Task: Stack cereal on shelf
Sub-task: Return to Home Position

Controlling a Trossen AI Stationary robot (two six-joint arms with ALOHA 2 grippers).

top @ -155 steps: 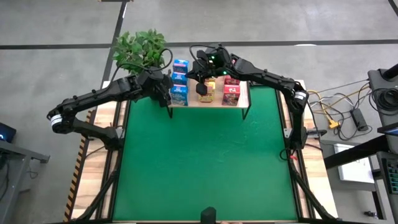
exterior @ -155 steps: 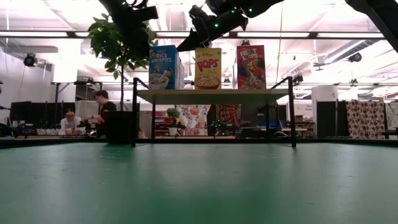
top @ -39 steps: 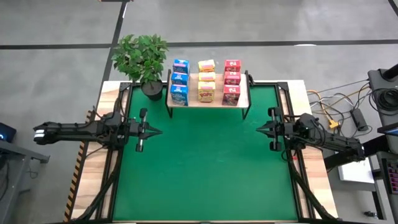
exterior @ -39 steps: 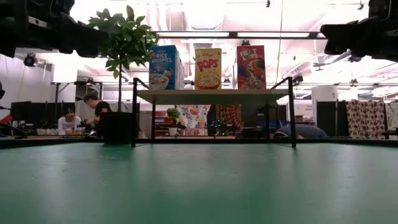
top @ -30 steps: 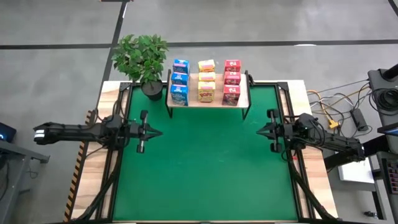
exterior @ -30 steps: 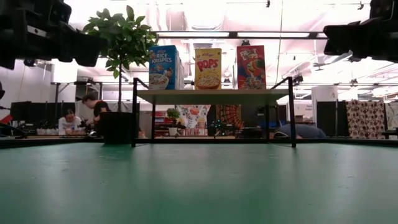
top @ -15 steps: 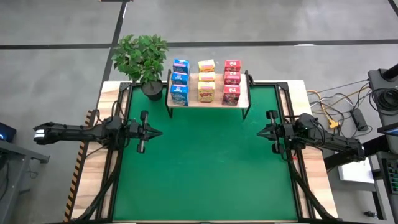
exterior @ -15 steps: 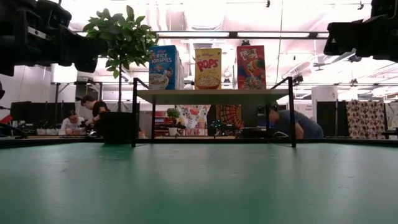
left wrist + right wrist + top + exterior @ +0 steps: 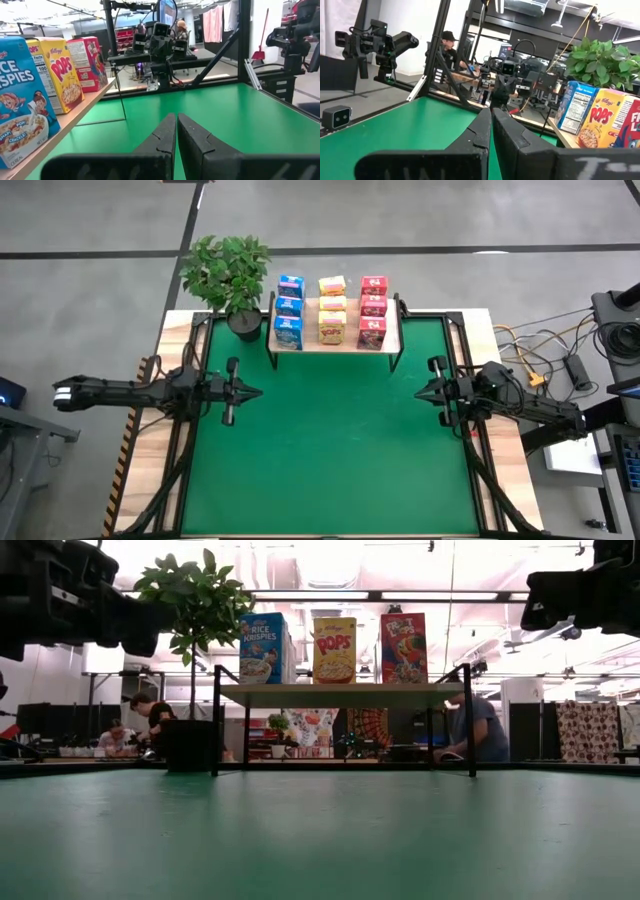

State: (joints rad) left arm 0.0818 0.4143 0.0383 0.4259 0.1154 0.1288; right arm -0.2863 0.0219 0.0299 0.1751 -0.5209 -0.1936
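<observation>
Green mat (image 9: 330, 460) beneath two arms stretched low and level from either side, tips facing each other. Left gripper (image 9: 243, 391) and right gripper (image 9: 421, 391): fingers pressed together, holding nothing. Nine cereal boxes (image 9: 331, 311) stand in blue, yellow and red columns on the shelf (image 9: 310, 330) at the far edge, beside a potted plant (image 9: 225, 265).

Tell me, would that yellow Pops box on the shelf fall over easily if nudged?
Probably yes: the Pops box stands upright, tall on a narrow base, so it looks tippy. It looks like cardboard, likely light and easily dented. Two more yellow boxes behind it on the shelf might catch it.
</observation>
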